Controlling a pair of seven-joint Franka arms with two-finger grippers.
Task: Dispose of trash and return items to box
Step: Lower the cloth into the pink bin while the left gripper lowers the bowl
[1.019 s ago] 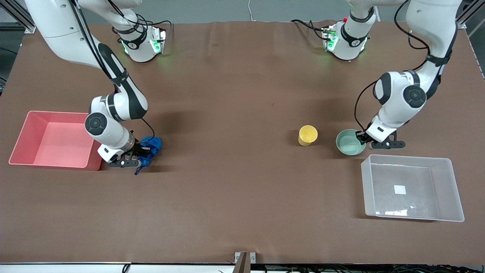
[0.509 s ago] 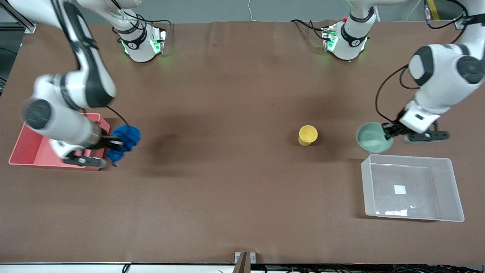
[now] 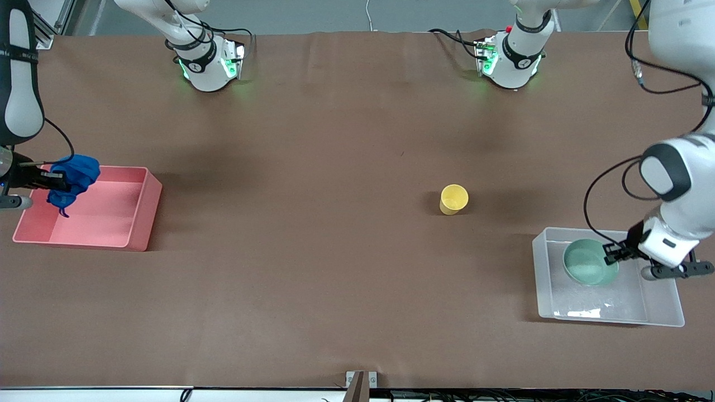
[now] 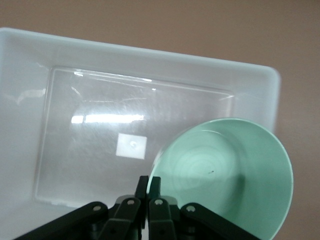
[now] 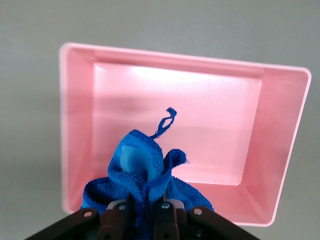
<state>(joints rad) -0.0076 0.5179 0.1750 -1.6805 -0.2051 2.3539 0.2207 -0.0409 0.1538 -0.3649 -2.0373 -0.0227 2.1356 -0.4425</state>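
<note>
Holding both loads in the air, your 2 grippers each hang over a bin.

Your right gripper (image 3: 49, 180) is clamped on the small bright-blue cloth wad (image 3: 74, 174) above the pink opaque rectangular bin (image 3: 146, 206); the wad's string end (image 5: 166, 121) dangles toward the bin floor. Your left gripper (image 3: 610, 254) pinches the rim of the pale mint-green round bowl (image 3: 587, 269) over the large clear plastic rectangular bin (image 3: 665, 304), the bowl tilted with its mouth facing partly sideways rather than straight up. The bin's long axis runs along the table from one arm's end toward the other. You will see the small yellow plastic cup (image 3: 453, 199) standing upright on the brown table (image 3: 335, 251), well apart from both bins.
</note>
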